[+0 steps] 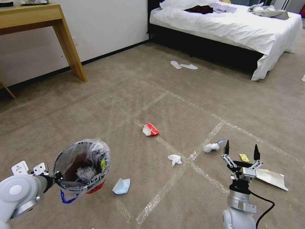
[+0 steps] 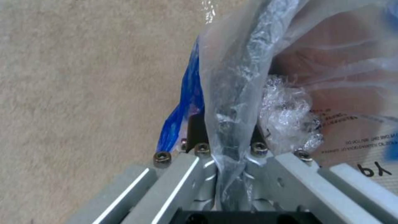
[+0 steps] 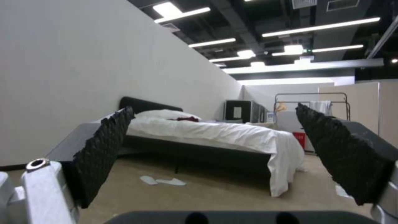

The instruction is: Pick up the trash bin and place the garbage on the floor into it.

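The bin [image 1: 82, 167] is being held off the floor [image 1: 133, 92] by its bagged rim, clamped in the left gripper [image 2: 226, 155]. The right gripper [image 1: 241, 152] is being held with fingers [image 3: 104, 149] spread and empty above a yellow scrap [image 1: 244, 157]. Tissues [image 1: 174, 159], a mask [image 1: 121, 186] and a carton [image 1: 150, 129] are lying nearby.

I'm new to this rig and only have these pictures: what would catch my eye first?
First the red trash bin, held off the carpet at lower left by the left gripper, which is clamped on its rim and plastic bag. Next, litter strewn across the taped floor: a red-and-white carton in the middle, white tissues, a blue face mask. The right gripper hovers open at lower right.
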